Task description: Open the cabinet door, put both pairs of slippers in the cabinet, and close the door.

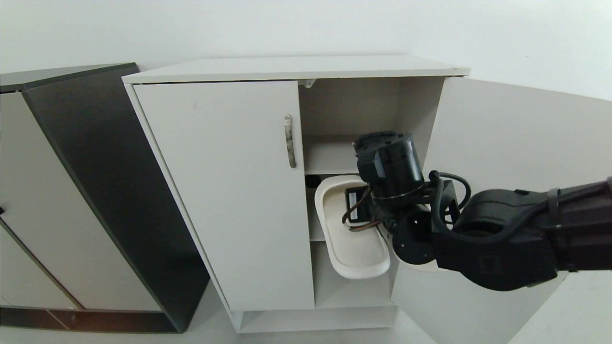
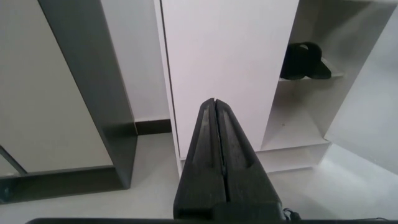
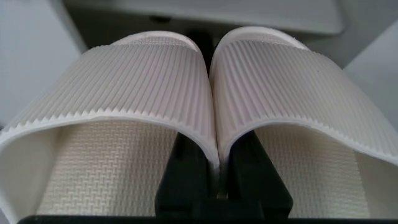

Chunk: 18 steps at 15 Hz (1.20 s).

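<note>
A pair of white ribbed slippers [image 1: 356, 241] hangs side by side at the cabinet's open right half, level with its middle shelf. My right gripper [image 3: 216, 177] is shut on their inner edges, between the two straps [image 3: 143, 81]. A black pair of slippers [image 2: 305, 60] lies on a shelf inside the white cabinet [image 1: 287, 69]. The cabinet's right door [image 1: 502, 157] stands swung wide open. Its left door [image 1: 224, 191] is closed. My left gripper [image 2: 216, 104] is shut on nothing, low in front of the closed door.
A dark grey and white cabinet [image 1: 95, 167] stands close on the left. The closed door has a metal handle [image 1: 289, 141]. The upper shelf [image 1: 330, 155] and bottom shelf [image 1: 349, 289] are bare. Pale floor lies in front.
</note>
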Motion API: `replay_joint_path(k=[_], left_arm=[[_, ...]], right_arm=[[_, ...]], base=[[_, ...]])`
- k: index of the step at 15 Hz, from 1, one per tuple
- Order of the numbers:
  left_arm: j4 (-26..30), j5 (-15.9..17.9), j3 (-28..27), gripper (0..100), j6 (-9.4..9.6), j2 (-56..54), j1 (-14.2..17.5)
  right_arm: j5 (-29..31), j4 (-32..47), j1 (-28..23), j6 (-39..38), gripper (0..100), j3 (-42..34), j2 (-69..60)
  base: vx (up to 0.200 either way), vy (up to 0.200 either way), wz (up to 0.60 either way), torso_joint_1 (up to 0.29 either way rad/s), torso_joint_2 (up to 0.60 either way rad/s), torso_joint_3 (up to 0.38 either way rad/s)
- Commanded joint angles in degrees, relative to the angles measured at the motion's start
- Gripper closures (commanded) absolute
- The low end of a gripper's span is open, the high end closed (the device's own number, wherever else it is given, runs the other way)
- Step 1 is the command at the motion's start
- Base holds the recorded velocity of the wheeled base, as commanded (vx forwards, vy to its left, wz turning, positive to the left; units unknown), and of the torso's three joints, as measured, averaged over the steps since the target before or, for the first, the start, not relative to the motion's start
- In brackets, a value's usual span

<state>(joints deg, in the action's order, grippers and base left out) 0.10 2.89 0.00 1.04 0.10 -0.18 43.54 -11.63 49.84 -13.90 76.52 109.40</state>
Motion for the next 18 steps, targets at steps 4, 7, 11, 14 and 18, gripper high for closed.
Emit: replay_joint_path(k=[4,7,11,14,18], left_arm=[[-0.01,-0.08,0.00,100,0.02,-0.01,0.01],[-0.01,-0.16,0.00,100,0.11,-0.01,0.01],[-0.01,-0.16,0.00,100,0.19,-0.01,0.01],[-0.01,-0.16,0.00,100,0.11,-0.01,0.01],[-0.01,-0.16,0.00,100,0.02,-0.01,0.01]], right_arm=[[5.23,3.28,0.35,-1.04,100,7.06,2.93],[5.23,3.19,0.35,-1.31,100,6.89,3.45],[5.23,3.10,0.17,-1.40,100,6.62,3.54],[5.32,2.40,0.00,-1.13,100,6.62,3.63],[5.23,2.05,-0.09,-1.22,100,6.18,3.72]], base=[[0.000,0.000,0.00,0.000,0.00,0.000],[0.000,0.000,0.00,0.000,0.00,0.000],[0.100,0.000,0.00,0.000,0.00,0.001],[0.200,0.000,0.00,-0.002,0.00,0.002],[0.200,0.000,0.00,0.002,0.00,0.002]])
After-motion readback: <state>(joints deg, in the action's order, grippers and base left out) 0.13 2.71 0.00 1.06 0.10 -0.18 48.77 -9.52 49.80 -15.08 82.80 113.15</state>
